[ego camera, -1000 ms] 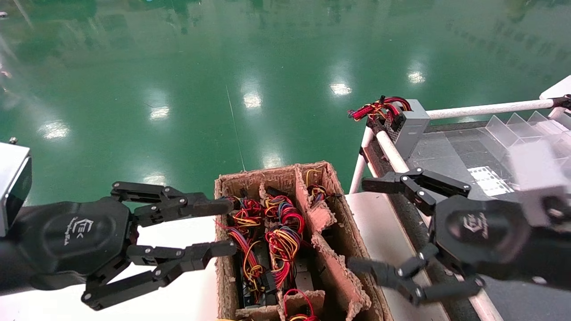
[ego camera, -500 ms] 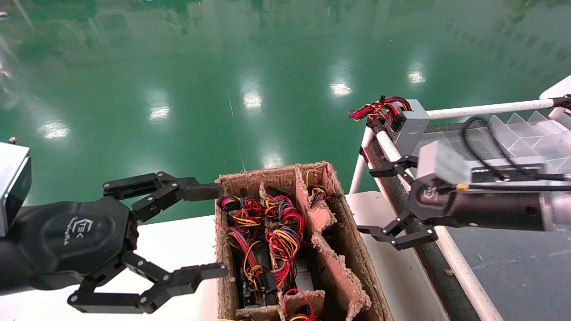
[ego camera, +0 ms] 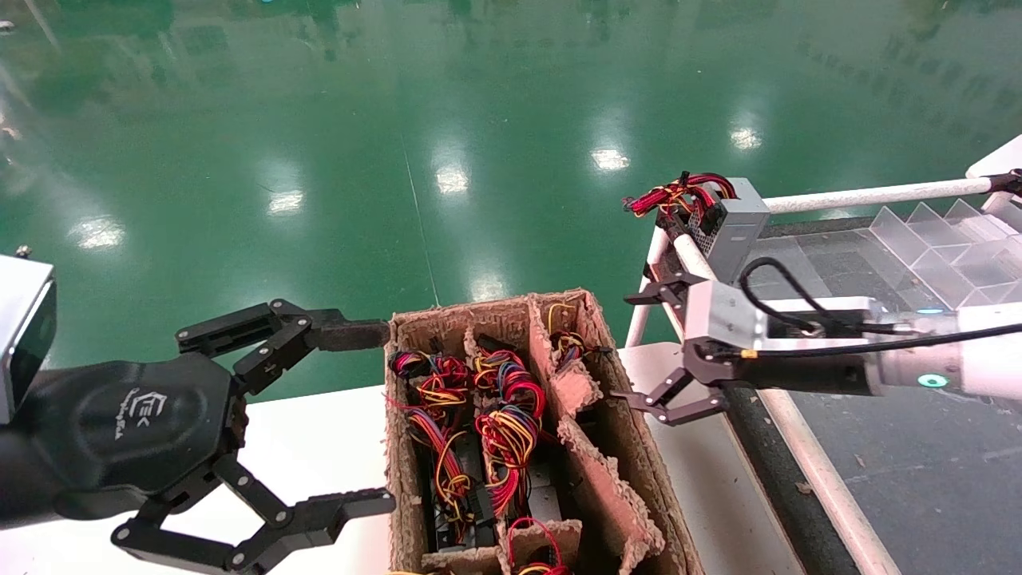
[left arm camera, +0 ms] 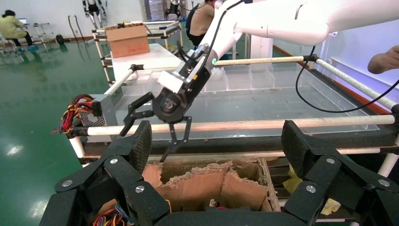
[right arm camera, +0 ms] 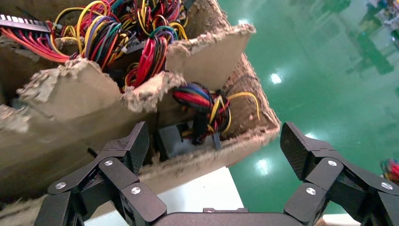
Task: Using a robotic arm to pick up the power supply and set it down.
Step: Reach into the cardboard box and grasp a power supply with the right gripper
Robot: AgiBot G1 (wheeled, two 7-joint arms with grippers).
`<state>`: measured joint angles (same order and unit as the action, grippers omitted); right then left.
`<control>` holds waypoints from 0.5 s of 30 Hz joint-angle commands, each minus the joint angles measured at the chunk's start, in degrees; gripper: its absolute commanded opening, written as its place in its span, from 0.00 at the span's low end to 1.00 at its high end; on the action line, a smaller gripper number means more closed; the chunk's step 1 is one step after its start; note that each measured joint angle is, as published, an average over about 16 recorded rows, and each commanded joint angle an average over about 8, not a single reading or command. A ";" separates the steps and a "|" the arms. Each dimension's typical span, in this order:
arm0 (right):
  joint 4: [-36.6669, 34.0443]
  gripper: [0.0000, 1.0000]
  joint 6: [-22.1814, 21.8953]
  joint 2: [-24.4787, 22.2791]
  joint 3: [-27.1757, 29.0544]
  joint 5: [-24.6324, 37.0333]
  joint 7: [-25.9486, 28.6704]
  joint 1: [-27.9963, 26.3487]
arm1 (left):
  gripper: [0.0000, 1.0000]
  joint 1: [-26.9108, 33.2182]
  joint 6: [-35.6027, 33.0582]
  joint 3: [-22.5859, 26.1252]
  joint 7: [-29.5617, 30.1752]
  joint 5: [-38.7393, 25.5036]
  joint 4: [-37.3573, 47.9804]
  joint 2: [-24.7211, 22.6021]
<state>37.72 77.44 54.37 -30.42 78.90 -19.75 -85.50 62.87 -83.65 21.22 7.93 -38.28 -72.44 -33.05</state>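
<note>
A power supply [right arm camera: 173, 141], a grey box under looping red, yellow and black wires [right arm camera: 207, 107], lies in the far right compartment of the torn cardboard carton [ego camera: 615, 495]. In the head view only its wires [ego camera: 565, 343] show. My right gripper [ego camera: 635, 349] is open and empty. It hangs just off the carton's right wall, level with that compartment, on the white arm [ego camera: 958, 363]. In its wrist view the right gripper [right arm camera: 216, 146] has the carton rim between its spread fingers. My left gripper [ego camera: 359, 419] stands wide open and empty at the carton's left wall.
Other compartments hold more units under tangled coloured wires [ego camera: 503, 415]. A second grey box with a tight red wire bundle [ego camera: 738, 228] sits on the corner of the railed black bench [ego camera: 878, 194], beside clear dividers [ego camera: 934, 239]. The carton stands on a white table [ego camera: 319, 431].
My right gripper swung in from the near right, turned, and moved left to the carton's right wall. My left gripper spread its fingers wider and stayed in place.
</note>
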 commanded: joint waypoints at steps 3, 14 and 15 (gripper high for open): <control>-4.05 0.00 -0.98 2.46 -0.38 0.71 -4.22 -0.72 | 1.00 0.00 0.00 0.00 0.00 0.00 0.00 0.00; -14.77 0.00 -1.30 7.62 -1.35 2.09 -11.80 -4.03 | 1.00 0.00 0.00 0.01 0.00 0.00 0.00 0.00; -15.58 0.00 -1.26 8.04 -1.42 2.17 -12.43 -4.36 | 1.00 0.00 0.00 0.01 0.00 0.01 0.00 0.00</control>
<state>22.52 75.83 62.37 -31.87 81.20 -32.39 -89.76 62.88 -83.65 21.23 7.93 -38.27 -72.44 -33.04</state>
